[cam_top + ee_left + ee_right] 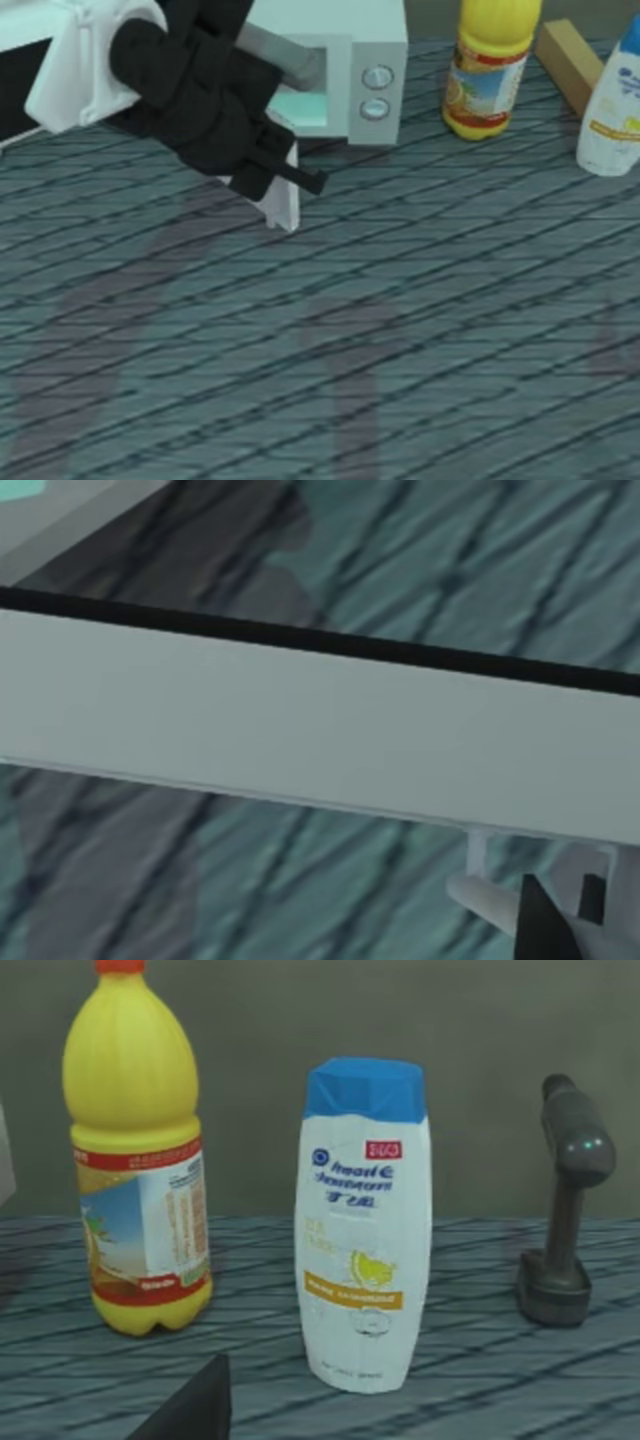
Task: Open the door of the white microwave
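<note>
Left pincer (300, 178): we cannot tell its gape; beside door (283, 205).
Door: stiff, light (hinged); we'd hook its free edge.
White microwave (340, 70): already ajar.

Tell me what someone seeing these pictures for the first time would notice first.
Most striking is the left arm's black gripper at the top view's upper left, at the edge of the door, which is swung out from the white microwave so the teal interior shows. Next come the yellow juice bottle and the white shampoo bottle, standing to the microwave's right. The right gripper is barely in view.
</note>
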Robot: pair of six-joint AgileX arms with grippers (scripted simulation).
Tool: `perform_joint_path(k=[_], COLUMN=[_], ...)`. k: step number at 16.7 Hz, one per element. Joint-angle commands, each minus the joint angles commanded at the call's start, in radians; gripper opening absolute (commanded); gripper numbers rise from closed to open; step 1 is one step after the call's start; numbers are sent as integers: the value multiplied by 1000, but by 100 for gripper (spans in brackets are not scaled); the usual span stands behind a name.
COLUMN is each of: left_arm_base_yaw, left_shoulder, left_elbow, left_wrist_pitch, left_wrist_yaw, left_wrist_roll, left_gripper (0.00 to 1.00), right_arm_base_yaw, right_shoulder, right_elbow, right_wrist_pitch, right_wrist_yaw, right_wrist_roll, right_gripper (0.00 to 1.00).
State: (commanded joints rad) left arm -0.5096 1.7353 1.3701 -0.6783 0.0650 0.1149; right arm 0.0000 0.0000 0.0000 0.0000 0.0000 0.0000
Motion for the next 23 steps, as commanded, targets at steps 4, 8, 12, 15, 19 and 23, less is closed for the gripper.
perform_joint_path(k=[4, 8, 12, 15, 19, 23], left_arm_base_yaw=[0, 0, 35, 49, 49, 49], left_shoulder=[0, -4, -35, -47, -47, -47], left_elbow=[0, -9, -41, -52, -52, -52], left_wrist_pitch=[0, 0, -6, -8, -8, -8], left_wrist_yaw=[0, 14, 56, 74, 74, 74], left_wrist_roll=[0, 11, 95, 129, 129, 129], left_gripper=[0, 0, 0, 0, 0, 0], right_arm_base_yaw=[0, 0, 0, 0, 0, 0], right_shoulder=[0, 0, 0, 0, 0, 0], right_elbow=[0, 0, 0, 0, 0, 0], right_wrist_pitch=[0, 0, 0, 0, 0, 0], right_wrist_yaw=[0, 0, 0, 0, 0, 0], right_wrist_roll=[0, 0, 0, 0, 0, 0], right_gripper=[100, 100, 100, 100, 100, 100])
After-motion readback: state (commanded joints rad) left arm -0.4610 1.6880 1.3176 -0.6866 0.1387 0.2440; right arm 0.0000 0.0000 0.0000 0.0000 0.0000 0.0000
